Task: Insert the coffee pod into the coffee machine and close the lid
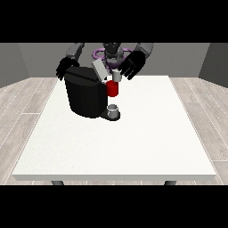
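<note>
Grey walls and a pale wood-plank floor (26,102) sat behind everything, w/ a big white table (133,147) filling most of the view. Robot (111,52) stood at the far edge, small at the top, both arms reaching toward the camera.

Coffee machine (84,94) was a chunky black block on the far-left part of the table. Its lid (99,69), a light grey flap, was tilted up, so not closed. A red section (112,88) stuck out on the machine's right side, and below that a small grey cup (113,109) sat on the machine's base.

Coffee pod (117,76) looked like a small grey cylinder right above the red part, just under the hand at the view's right (132,64). That hand had fingers curled down around the pod's top, far as I could see, so pinching it. Whether the pod already touched the red part, couldn't tell.

Hand at the view's left (65,67) hung behind the machine's top-left corner, partly hidden; couldn't tell abt its fingers.
</note>
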You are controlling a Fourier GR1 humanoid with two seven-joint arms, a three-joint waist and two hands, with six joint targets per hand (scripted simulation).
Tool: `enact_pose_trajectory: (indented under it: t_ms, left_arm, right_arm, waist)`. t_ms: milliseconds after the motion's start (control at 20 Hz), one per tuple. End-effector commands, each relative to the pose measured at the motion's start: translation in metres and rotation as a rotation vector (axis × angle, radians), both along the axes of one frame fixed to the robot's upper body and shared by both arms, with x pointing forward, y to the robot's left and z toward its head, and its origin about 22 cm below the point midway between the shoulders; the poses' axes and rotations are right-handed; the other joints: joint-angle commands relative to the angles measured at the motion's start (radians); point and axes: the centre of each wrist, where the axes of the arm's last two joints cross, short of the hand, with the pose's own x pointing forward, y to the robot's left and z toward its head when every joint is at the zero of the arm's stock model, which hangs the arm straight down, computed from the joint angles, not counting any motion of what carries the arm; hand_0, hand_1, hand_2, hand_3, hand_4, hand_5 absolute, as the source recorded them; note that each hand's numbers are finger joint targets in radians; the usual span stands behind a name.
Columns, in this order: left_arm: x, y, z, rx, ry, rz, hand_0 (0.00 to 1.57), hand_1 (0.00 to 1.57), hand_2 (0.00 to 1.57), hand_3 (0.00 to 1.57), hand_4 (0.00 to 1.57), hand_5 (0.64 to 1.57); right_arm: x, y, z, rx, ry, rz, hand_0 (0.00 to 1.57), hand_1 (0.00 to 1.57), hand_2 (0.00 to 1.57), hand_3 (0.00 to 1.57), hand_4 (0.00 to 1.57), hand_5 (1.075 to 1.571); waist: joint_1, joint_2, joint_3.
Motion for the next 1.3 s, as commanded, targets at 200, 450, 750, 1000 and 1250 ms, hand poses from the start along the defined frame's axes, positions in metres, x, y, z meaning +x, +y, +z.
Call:
enact_pose_trajectory:
  t_ms: [200, 450, 750, 1000, 1250]
  left_arm:
    - [0.003, -0.008, 0.02, -0.006, -0.015, 0.016, 1.29, 1.29, 1.32, 1.22, 0.5, 1.571]
    - [0.004, -0.012, 0.018, 0.03, -0.003, -0.011, 1.27, 1.27, 1.3, 1.22, 0.51, 1.571]
    - [0.004, -0.023, -0.008, 0.03, 0.0, -0.07, 1.18, 1.18, 1.25, 1.18, 0.49, 1.571]
    - [0.004, -0.019, -0.023, 0.023, 0.047, -0.067, 1.19, 1.19, 1.27, 1.2, 0.51, 1.571]
    - [0.005, -0.029, -0.003, 0.052, -0.008, -0.02, 1.18, 1.18, 1.25, 1.19, 0.49, 1.571]
  right_arm:
    - [0.008, -0.014, 0.013, -0.025, -0.059, -0.01, 0.0, 0.0, 0.0, 0.0, 0.48, 1.571]
    - [0.005, -0.012, 0.011, -0.004, -0.049, -0.042, 0.0, 0.0, 0.0, 0.0, 0.48, 1.571]
    - [0.01, -0.014, 0.02, 0.023, -0.049, -0.078, 0.0, 0.0, 0.0, 0.0, 0.5, 1.571]
    - [-0.001, -0.014, 0.011, 0.027, 0.012, -0.074, 0.0, 0.0, 0.0, 0.0, 0.51, 1.571]
    - [0.001, -0.023, 0.003, 0.023, -0.065, -0.06, 0.0, 0.0, 0.0, 0.0, 0.48, 1.571]
  waist:
    - [-0.023, 0.059, 0.0003]
    - [-0.015, 0.043, 0.0004]
    - [0.022, 0.05, 0.0002]
    - [0.015, 0.002, -0.0001]
    - [0.004, 0.064, 0.0005]
